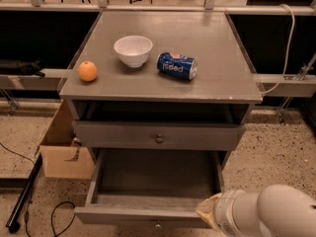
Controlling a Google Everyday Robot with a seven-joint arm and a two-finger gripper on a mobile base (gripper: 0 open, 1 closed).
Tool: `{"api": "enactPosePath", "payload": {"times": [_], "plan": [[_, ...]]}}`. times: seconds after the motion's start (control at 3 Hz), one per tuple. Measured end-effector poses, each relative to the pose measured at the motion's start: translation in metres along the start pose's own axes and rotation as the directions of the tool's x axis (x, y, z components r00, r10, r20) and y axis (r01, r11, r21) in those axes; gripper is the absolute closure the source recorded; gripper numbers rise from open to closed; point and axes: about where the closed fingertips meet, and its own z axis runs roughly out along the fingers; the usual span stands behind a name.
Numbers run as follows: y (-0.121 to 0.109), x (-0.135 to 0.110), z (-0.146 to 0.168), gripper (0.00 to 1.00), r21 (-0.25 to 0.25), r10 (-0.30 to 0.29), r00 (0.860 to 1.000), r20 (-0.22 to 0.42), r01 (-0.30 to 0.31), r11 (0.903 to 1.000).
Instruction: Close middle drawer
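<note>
The middle drawer (148,215) is pulled far out of the grey cabinet, and its dark inside is empty. Its flat grey front lies along the bottom of the camera view. Above it sits the uppermost drawer front (123,135) with a small round dark knob (159,138). The lowest drawer is hidden beneath the open one. My gripper (208,212) is at the lower right, its cream tip against the right end of the middle drawer's front. The white arm (271,214) fills the corner behind it.
On the cabinet top (217,58) are an orange (88,71), a white bowl (133,50) and a blue soda can (177,65) lying on its side. A cardboard box (61,152) stands on the floor at the left, with cables and a dark pole beside it.
</note>
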Motion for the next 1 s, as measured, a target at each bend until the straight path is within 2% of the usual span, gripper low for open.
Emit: {"api": "enactPosePath", "payload": {"times": [0.33, 0.67, 1.0], "plan": [[-0.02, 0.02, 0.019, 0.94, 0.0, 0.01, 0.998, -0.06, -0.01, 1.0], [-0.039, 0.034, 0.045, 1.0, -0.013, 0.03, 0.992, -0.119, -0.031, 0.9994], [-0.047, 0.033, 0.049, 1.0, -0.015, 0.04, 0.992, -0.116, -0.042, 0.999]]}}
